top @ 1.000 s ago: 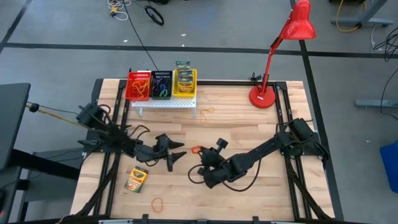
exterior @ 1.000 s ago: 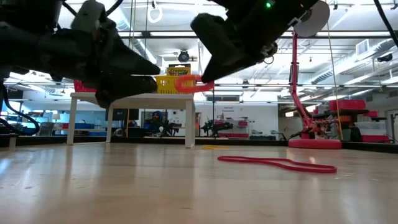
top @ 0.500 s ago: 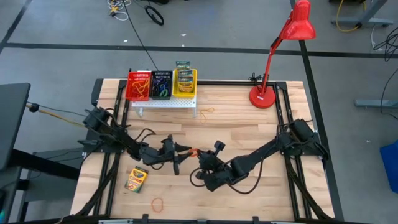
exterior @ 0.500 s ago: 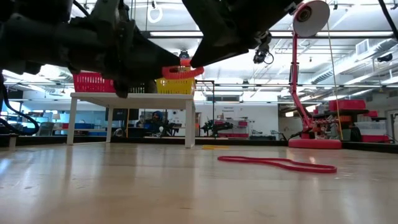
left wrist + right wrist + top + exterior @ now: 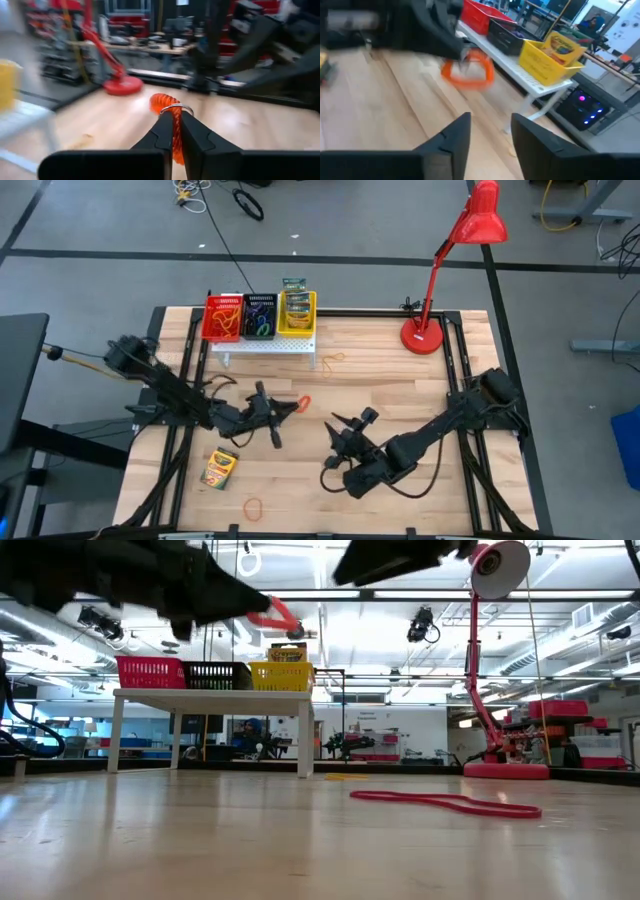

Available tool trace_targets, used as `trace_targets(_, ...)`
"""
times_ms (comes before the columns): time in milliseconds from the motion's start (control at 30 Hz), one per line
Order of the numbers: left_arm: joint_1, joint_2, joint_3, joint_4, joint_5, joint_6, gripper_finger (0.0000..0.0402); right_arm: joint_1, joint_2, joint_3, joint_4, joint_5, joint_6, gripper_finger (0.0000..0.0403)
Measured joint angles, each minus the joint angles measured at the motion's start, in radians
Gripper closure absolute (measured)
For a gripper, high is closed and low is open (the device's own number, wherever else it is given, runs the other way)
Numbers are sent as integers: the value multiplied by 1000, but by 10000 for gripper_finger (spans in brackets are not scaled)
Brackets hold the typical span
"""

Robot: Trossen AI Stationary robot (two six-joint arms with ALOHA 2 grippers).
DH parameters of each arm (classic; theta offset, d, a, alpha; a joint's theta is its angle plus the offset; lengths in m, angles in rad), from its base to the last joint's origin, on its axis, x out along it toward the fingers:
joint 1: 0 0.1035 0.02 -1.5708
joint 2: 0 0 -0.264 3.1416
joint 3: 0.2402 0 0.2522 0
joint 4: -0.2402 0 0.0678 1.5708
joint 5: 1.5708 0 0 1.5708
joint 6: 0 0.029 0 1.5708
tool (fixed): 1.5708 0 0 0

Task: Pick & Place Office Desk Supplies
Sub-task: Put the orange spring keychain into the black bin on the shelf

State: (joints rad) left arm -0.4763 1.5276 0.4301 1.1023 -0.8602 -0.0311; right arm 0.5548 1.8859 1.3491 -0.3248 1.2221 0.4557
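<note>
An orange coiled elastic loop hangs in the air over the table's middle, with my left gripper shut on it. In the left wrist view the loop sticks out past the fingertips and carries a small metal ring. My right gripper stands open just right of the loop, nothing between its fingers. A yellow-and-green crayon box lies flat near the table's front left. A thin rubber band lies by the near edge, another in front of the white stand. My left gripper pinches the orange loop's coiled strand between its two fingers. The fingers come in level from the table's left. The rest of the loop juts out beyond the fingertips, lifted clear of the table.
A white perforated stand at the table's far edge carries a red, a black and a yellow basket. A red desk lamp stands at the far right. A long rubber band lies on the wood.
My right gripper held the orange loop; my left gripper moved in from the left and shut on it. My right gripper then opened, let go and drew back toward the table's right. Both grippers have risen, the loop going up with my left.
</note>
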Motion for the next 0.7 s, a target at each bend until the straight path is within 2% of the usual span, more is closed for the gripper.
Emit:
trace_targets(100,7,-161,0,-159,-77,47,385,4,-38,0,-95,-9,30,241)
trace_targets(167,22,-280,0,-267,-131,71,385,2,-48,0,-152,-27,41,246)
trace_targets(300,89,-522,1,-467,-215,125,386,-5,-48,0,-199,-58,44,293)
trace_targets(400,184,-675,29,-675,-214,129,386,-10,-48,-1,-210,-82,45,347)
trace_targets(467,265,-743,77,-843,-185,108,386,-14,-48,-15,-202,-87,36,384)
trace_targets(533,361,-776,136,-1008,-127,72,386,-21,-48,-39,-199,-93,24,394)
trace_targets(700,643,-760,264,-1298,166,11,386,-70,-47,-121,-100,-219,-16,395)
